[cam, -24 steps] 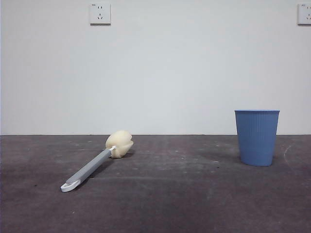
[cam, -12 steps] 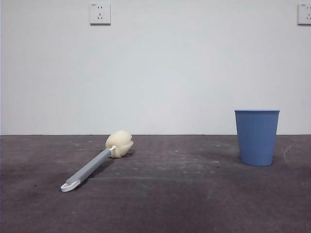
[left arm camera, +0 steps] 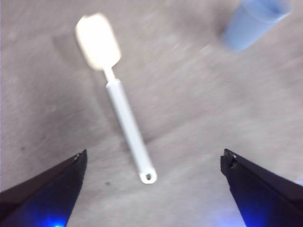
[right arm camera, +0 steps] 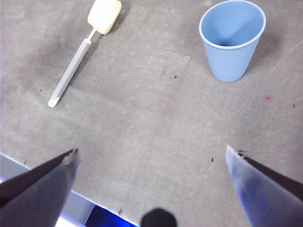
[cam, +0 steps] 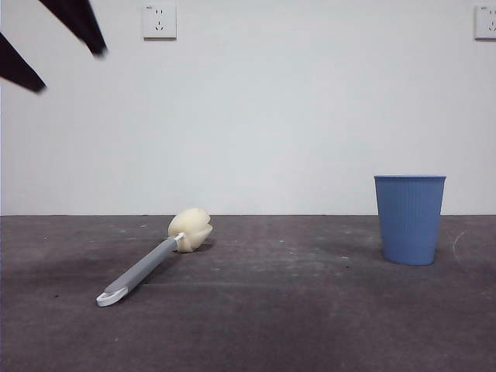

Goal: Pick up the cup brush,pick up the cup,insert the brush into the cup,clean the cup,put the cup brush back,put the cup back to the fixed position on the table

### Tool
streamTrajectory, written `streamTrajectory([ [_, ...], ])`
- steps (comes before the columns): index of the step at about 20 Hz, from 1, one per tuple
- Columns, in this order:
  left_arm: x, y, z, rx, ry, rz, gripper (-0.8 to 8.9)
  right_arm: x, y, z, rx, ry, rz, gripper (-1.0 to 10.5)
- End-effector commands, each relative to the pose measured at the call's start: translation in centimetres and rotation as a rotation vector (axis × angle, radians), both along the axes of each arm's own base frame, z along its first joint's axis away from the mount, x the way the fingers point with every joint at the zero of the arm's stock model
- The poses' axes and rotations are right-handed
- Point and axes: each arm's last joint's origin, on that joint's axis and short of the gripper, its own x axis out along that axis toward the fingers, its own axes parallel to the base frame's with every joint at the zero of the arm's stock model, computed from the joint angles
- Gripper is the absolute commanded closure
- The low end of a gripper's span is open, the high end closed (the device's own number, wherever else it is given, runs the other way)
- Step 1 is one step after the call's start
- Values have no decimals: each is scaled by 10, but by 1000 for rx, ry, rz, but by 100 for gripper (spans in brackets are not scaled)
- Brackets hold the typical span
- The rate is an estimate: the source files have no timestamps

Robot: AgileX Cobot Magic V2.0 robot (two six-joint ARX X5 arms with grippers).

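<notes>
Blue ribbed cup (cam: 410, 219); grey-handled, cream-headed cup brush (cam: 152, 257); dark grey table (cam: 294, 325).

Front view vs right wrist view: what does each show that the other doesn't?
Only the front view: white wall sockets and two black fingers of the open left gripper, high at one top corner.

Only the right wrist view: the empty inside of the blue ribbed plastic cup, the open right gripper, and the table's edge.

Both: the upright cup, the grey-handled cup brush with cream sponge head lying flat apart from it, and the dark grey table.
</notes>
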Motion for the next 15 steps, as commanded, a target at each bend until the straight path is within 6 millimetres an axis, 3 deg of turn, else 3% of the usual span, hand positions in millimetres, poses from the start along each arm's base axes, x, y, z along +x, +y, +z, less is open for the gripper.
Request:
streamTrajectory([
  [1, 22, -18, -18, 88, 65, 23, 335, 0, 0, 1, 13, -1, -10, 254],
  [7, 58, -59, -80, 195, 239, 25, 336, 0, 0, 1, 12, -1, -10, 254],
  [15, 74, -77, -125, 280, 319, 93, 338, 0, 0, 1, 12, -1, -11, 254],
])
